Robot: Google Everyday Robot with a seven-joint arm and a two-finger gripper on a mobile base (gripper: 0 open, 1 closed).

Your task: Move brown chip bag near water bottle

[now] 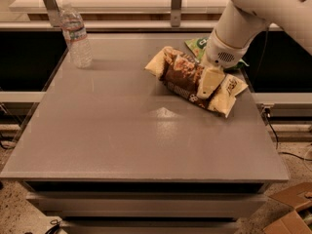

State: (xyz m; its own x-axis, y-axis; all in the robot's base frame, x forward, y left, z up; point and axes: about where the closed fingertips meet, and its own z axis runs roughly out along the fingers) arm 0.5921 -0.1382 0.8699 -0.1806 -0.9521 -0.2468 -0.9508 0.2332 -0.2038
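Observation:
The brown chip bag (pixel 183 77) lies on its side at the right rear of the grey table (pixel 122 145), its cream ends pointing left-rear and right-front. My gripper (pixel 209 82) hangs from the white arm (pixel 243 23) and sits over the right half of the bag, touching or just above it. The water bottle (pixel 75 38) stands upright at the table's far left corner, well apart from the bag and the gripper.
A green snack bag (pixel 199 45) lies just behind the brown bag, partly hidden by the arm. A rail with metal posts (pixel 176 4) runs behind the table. Cardboard boxes (pixel 290 213) sit on the floor at the lower right.

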